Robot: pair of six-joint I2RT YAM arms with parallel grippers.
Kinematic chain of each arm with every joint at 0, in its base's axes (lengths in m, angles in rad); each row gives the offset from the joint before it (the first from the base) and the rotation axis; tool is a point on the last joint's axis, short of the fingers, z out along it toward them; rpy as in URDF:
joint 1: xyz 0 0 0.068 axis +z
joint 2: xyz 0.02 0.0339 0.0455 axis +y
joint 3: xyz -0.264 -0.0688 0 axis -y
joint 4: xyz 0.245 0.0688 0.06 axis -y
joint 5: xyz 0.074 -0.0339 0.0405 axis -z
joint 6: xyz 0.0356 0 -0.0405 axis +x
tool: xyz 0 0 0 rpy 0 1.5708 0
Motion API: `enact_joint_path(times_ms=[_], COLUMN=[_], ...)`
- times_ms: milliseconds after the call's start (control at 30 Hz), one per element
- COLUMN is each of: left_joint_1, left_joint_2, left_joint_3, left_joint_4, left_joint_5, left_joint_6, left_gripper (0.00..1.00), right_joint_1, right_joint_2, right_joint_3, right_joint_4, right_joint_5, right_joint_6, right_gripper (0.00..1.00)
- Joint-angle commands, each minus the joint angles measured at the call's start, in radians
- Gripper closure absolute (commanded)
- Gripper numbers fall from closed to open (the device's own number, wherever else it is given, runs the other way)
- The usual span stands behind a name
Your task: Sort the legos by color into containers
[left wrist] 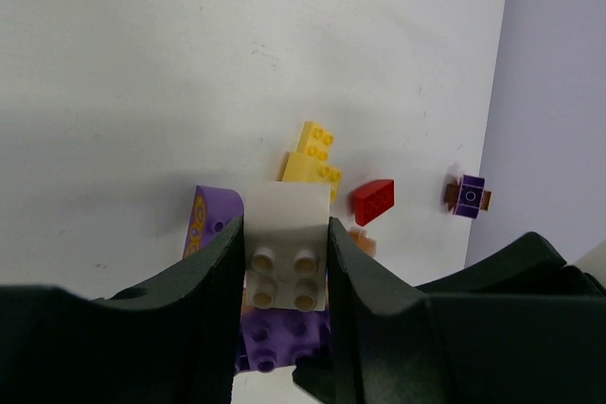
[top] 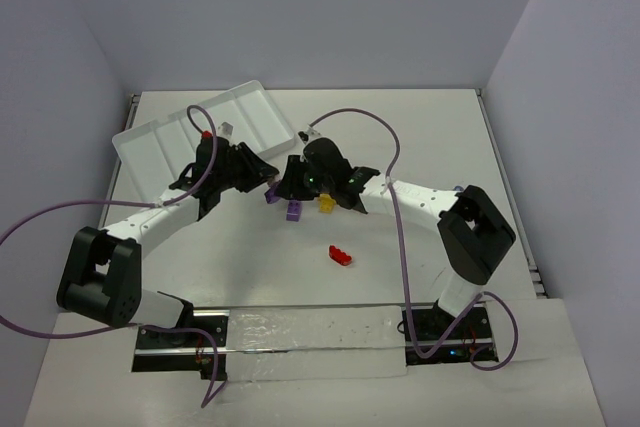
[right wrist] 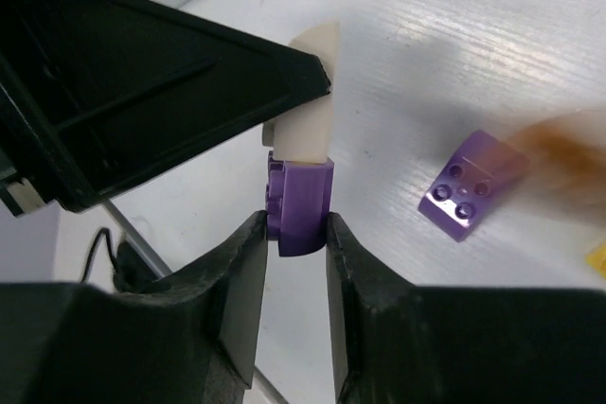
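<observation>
My left gripper is shut on a pale beige lego, pinched across its sides, studs facing the camera. A purple lego is stuck to the end of the beige lego. My right gripper meets it from the other side, and both fingertips touch the purple lego's sides. From above, the two grippers come nose to nose over the table's middle. The containers are one white divided tray at the back left.
On the table lie a loose purple lego, a yellow one and a red one. In the left wrist view there are also a curved purple piece and a small orange lego. Purple cables loop over both arms.
</observation>
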Motion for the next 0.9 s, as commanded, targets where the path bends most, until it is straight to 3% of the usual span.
enact_joint_path(times_ms=[0,133,433,867], left_joint_1=[-0.008,-0.01,-0.01,-0.01], left_joint_2=[-0.007,-0.002,0.012,0.019], left_joint_3=[-0.002,0.001,-0.009,0.025], left_joint_4=[0.021,0.0,-0.012,-0.082], left_joint_5=[-0.001,-0.02,-0.058,-0.117], left_joint_6=[-0.001,0.013,0.019,0.05], left_gripper=[1.0,1.0,1.0,1.0], right_joint_1=[0.014,0.013,0.013,-0.049], right_joint_2=[-0.002,-0.006,-0.012,-0.246], right_joint_3=[0.053,0.053,0.049,-0.077], right_joint_4=[0.056,0.043,0.021,-0.194], right_joint_5=[0.042,0.05,0.062,0.332], right_joint_6=[0.013,0.014,0.005,-0.1], right_gripper=[0.78,0.99,1.0,1.0])
